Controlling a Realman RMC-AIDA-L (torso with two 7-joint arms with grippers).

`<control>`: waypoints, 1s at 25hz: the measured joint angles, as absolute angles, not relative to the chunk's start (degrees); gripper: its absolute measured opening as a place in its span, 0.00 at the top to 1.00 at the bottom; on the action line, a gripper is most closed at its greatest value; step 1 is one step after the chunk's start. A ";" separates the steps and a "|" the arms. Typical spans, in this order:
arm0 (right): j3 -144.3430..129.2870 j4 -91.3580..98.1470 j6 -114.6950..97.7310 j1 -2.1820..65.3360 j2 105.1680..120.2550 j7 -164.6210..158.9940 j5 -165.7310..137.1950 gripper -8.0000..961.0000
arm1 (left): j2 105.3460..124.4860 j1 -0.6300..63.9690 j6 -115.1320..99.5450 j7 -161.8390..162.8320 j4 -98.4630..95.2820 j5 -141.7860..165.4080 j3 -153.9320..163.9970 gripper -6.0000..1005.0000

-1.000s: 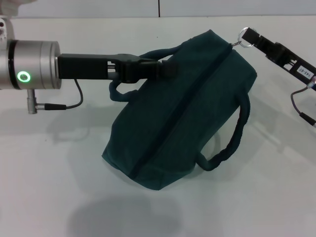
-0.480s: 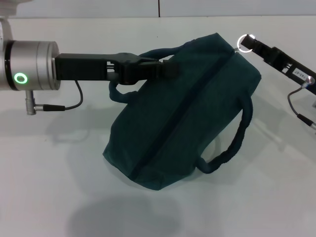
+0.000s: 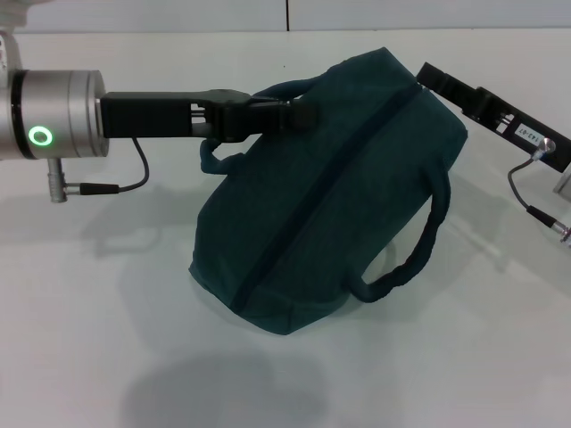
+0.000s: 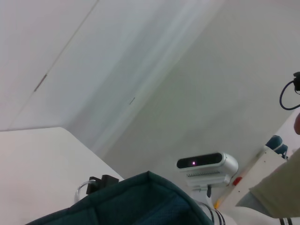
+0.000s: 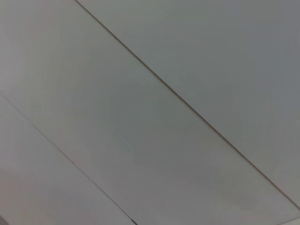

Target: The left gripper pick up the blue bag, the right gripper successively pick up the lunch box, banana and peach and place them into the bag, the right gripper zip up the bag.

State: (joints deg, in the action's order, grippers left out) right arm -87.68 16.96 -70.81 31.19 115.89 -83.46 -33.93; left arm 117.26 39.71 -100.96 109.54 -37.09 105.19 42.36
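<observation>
Left arm [image 3: 58, 116]: silver cylindrical wrist housing with a glowing green ring indicator [image 3: 39, 136], a black rectangular link, and the black left gripper [image 3: 268, 117]. A black cable [image 3: 134, 174] loops from a metal plug beneath the housing. Right gripper [image 3: 437, 80]: black, angular, bearing a white label [image 3: 527, 135] and thin black cables.

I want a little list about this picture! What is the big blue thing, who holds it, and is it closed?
thing: large dark teal-blue fabric bag with two loop handles
held by: left gripper, shut on the bag's fabric beside the far loop handle
zipper: closed along the top
right gripper: at the bag's far zipper end; fingers unclear
near handle: hanging loose
under the bag: white table
</observation>
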 joint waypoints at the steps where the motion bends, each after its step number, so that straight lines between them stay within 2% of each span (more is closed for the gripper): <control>1: -87.71 16.95 -70.70 31.19 115.92 -83.75 -33.92 0.88 | 117.25 39.69 -100.84 109.63 -37.06 105.19 42.36 0.95; 7: -87.30 16.96 -70.57 29.76 115.76 -84.20 -33.60 0.77 | 117.45 38.94 -100.80 110.40 -37.33 105.15 42.35 0.95; 13: -82.98 16.59 -71.04 26.21 115.51 -81.93 -33.11 0.57 | 117.12 37.75 -99.59 112.32 -37.46 104.83 42.26 0.95; 15: -82.06 16.47 -71.58 25.45 115.45 -81.84 -33.11 0.32 | 117.06 37.42 -97.45 112.41 -37.47 104.77 42.26 0.95; 21: -80.31 16.36 -73.23 24.43 115.43 -81.35 -33.43 0.13 | 117.18 37.42 -91.09 112.57 -37.40 104.75 42.27 0.95; 25: -80.54 16.59 -73.47 24.80 115.34 -81.33 -33.74 0.13 | 117.69 37.65 -85.76 112.22 -36.99 104.75 42.46 0.95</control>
State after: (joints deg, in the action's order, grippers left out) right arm -80.54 16.59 -73.47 24.80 115.34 -81.33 -33.74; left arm 117.69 37.65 -85.76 112.22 -36.99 104.75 42.46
